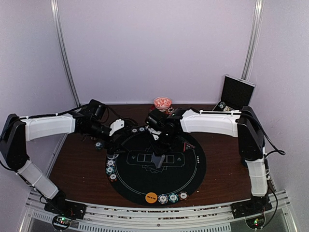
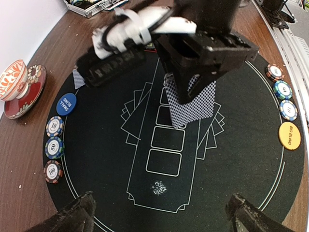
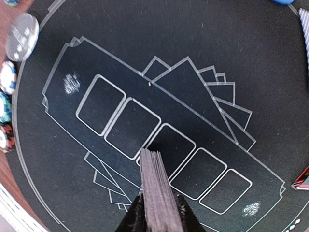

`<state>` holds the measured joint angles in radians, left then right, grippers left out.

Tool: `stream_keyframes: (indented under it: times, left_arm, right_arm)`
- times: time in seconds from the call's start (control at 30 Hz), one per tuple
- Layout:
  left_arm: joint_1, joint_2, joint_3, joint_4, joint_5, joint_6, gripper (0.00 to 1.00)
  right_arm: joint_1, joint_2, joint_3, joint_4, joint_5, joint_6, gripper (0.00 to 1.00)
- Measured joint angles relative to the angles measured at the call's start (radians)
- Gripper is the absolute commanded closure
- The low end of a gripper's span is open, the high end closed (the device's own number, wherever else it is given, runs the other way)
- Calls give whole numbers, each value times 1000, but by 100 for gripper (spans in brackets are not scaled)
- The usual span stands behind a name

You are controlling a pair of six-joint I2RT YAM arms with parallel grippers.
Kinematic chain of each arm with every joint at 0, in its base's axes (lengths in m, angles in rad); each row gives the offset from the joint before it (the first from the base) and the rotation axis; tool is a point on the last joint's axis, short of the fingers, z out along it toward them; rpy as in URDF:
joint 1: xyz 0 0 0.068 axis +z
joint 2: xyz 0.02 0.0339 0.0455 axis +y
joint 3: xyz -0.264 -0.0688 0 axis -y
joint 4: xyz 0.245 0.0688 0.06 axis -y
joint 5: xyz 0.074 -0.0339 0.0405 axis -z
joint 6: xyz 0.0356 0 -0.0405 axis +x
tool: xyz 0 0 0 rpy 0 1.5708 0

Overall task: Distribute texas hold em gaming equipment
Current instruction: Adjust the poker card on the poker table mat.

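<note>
A deck of grey-blue-backed playing cards hangs over the middle of the round black mat, above the row of printed card outlines, with its patterned back showing in the left wrist view. The right hand is grasping the deck from above, its fingers closed on the cards' upper end. On the far side of the mat, a single card lies flat beside a blue disc, followed by a row of three striped chips: white, teal and red. On the near edge sits an orange disc next to another row of three chips. A clear disc and more chips sit at the mat's left edge. The left hand hovers over that left edge, released wide and holding nothing. The mat rests on a dark wooden desk. Beyond the mat stands a patterned bowl on a red saucer, and a black case stands open at the far right corner.
</note>
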<state>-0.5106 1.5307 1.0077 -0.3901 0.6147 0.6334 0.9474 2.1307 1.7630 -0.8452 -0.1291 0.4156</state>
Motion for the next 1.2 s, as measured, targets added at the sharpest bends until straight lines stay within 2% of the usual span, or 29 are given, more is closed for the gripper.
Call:
stream_keyframes:
  times: [0.2, 0.43, 0.7, 0.93, 1.2]
  left_arm:
    - [2, 2, 0, 0, 0, 0, 2]
    - [2, 2, 0, 1, 0, 0, 2]
    - [2, 9, -3, 6, 3, 0, 2]
    - [-15, 21, -23, 56, -21, -16, 2]
    - [-64, 25, -41, 100, -61, -23, 2]
  right_arm:
    - [12, 26, 0, -25, 0, -2, 79]
    - [16, 26, 0, -24, -3, -1, 92]
    - [15, 21, -8, -2, -17, 19, 97]
    - [-3, -72, -180, 223, -103, 132, 100]
    - [-8, -179, -407, 650, -196, 344, 100]
